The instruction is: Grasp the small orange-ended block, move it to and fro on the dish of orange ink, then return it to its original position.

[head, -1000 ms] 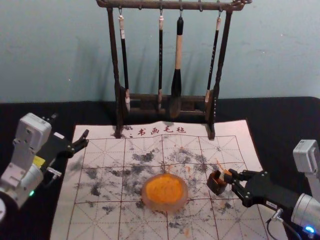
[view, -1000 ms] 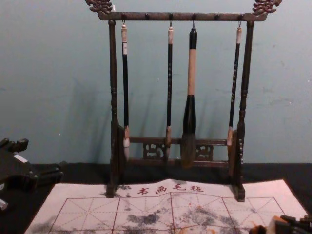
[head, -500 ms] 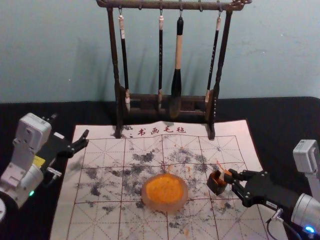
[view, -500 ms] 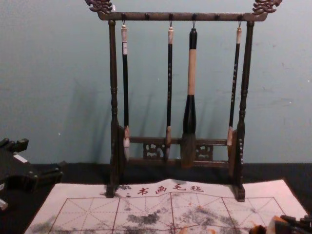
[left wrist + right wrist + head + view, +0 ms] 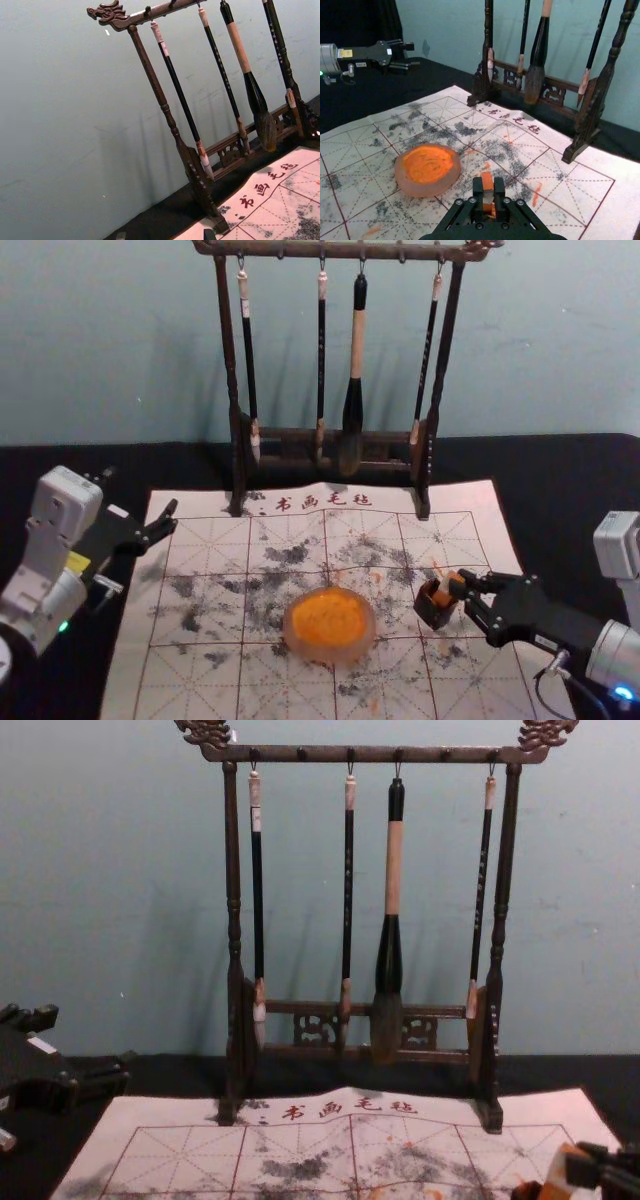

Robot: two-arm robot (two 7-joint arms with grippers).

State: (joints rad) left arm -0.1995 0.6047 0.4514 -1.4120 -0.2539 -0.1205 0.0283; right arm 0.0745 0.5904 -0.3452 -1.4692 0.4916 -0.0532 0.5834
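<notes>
Jaws, right gripper (image 5: 461,586): drawn in to the block's width, with one small orange-ended block (image 5: 487,181) clasped. Block's location: at the small dark box (image 5: 431,611); whether it is fully clear of the box, you cannot quite tell. Left gripper (image 5: 172,517): parked by the mat (image 5: 190,690), jaws apart, empty. Completed, as you may judge: grasp, one. Outstanding: carry to the dish of orange ink (image 5: 329,624), to-and-fro strokes, return to the original position.
</notes>
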